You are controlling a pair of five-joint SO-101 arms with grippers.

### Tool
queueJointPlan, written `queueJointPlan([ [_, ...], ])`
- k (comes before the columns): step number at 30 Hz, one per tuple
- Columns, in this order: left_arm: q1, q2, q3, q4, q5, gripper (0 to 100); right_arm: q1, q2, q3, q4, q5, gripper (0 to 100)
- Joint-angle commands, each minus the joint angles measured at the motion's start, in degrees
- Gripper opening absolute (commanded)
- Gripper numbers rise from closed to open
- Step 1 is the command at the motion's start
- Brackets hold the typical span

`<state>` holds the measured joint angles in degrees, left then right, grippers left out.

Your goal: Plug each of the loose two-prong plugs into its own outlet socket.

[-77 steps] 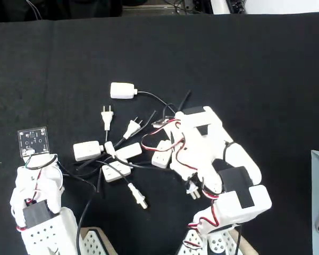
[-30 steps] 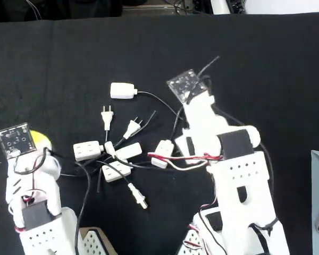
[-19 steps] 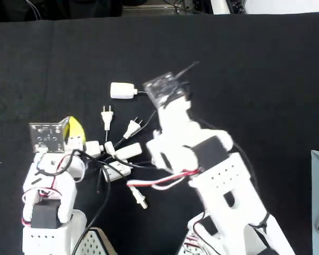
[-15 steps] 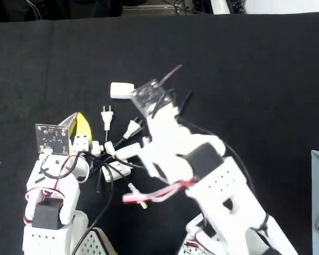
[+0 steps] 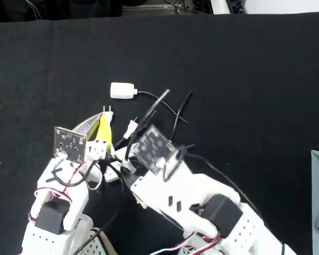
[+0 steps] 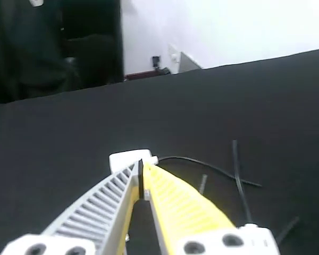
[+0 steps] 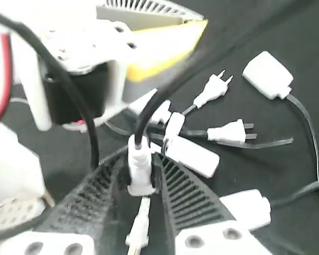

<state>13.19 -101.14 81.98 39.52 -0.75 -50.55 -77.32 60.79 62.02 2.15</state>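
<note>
Both claws are closed: the right claw point(image 7: 141, 158) grips a white plug point(image 7: 140, 178), the left claw point(image 6: 140, 169) has its tips pinched together near a white socket block point(image 6: 126, 159). Loose plugs point(image 7: 227, 130) lie on the black surface point(image 5: 244, 79); a white wall point(image 6: 228, 26) stands beyond

Socket point(image 5: 112, 176) mostly under right arm point(image 5: 191, 194)

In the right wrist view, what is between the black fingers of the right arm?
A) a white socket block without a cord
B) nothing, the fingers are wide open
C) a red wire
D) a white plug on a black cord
D: the right gripper has its black fingers closed on a white plug, and a black cord runs away from the plug's far end.
</note>
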Motion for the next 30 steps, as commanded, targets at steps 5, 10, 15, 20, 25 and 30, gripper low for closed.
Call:
queueJointPlan([
  [5,7.5,-0.4,-11.7,7.4,0.3,3,0.3,-3.7,3.1,-3.0,2.1,1.1],
  [10,10.9,-0.4,-13.5,12.0,-4.7,3,1.3,-3.2,2.3,-3.1,2.1,1.1],
  [15,17.2,-0.4,-14.0,14.5,-7.8,3,1.3,-1.4,2.2,-3.3,2.1,1.1],
  [20,20.7,-3.0,-13.1,16.0,-12.6,3,1.7,-0.7,2.2,-2.5,1.8,1.1],
  [25,20.5,-3.2,-13.4,18.1,-13.7,3,2.3,-0.4,2.1,-2.3,1.8,1.1],
  [30,11.0,-3.1,-16.8,18.5,-13.2,3,6.2,-0.4,2.1,-2.3,1.7,1.1],
])
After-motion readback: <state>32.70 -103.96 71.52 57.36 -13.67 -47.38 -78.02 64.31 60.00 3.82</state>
